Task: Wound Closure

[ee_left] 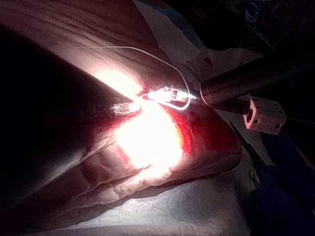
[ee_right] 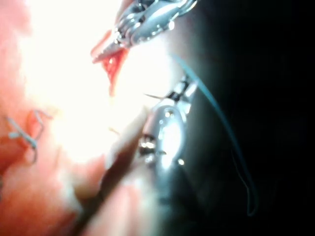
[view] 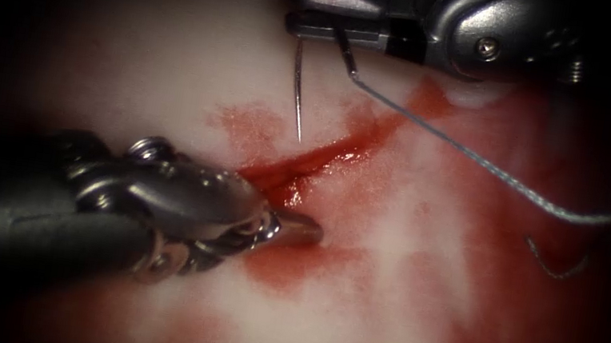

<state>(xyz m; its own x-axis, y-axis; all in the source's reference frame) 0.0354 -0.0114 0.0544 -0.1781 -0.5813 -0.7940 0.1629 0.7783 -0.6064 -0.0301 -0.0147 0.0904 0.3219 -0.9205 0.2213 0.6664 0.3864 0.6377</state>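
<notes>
My right tool (view: 297, 9) reaches in over the tissue (view: 135, 65), jaws shut on the curved needle (view: 299, 98) in the rear part of its curve. The needle hangs free of the tissue, its tip just above the left edge of the cut (view: 307, 164). Thread (view: 484, 164) runs from the needle's rear end off to the right. My left tool (view: 305, 230) comes from the lower left, jaws closed on the tissue at the cut's near lip. The right wrist view has the right tool (ee_right: 170, 98), its thread (ee_right: 221, 118) and the left tool (ee_right: 106, 49) at the cut.
Red fluid (view: 292, 262) stains the tissue around the cut and to its right. A stitch of thread (view: 550, 265) sits in the tissue at the right, also visible as a stitch (ee_right: 24, 137) from the right wrist. The right tool's shaft (ee_left: 246, 81) crosses above the tissue.
</notes>
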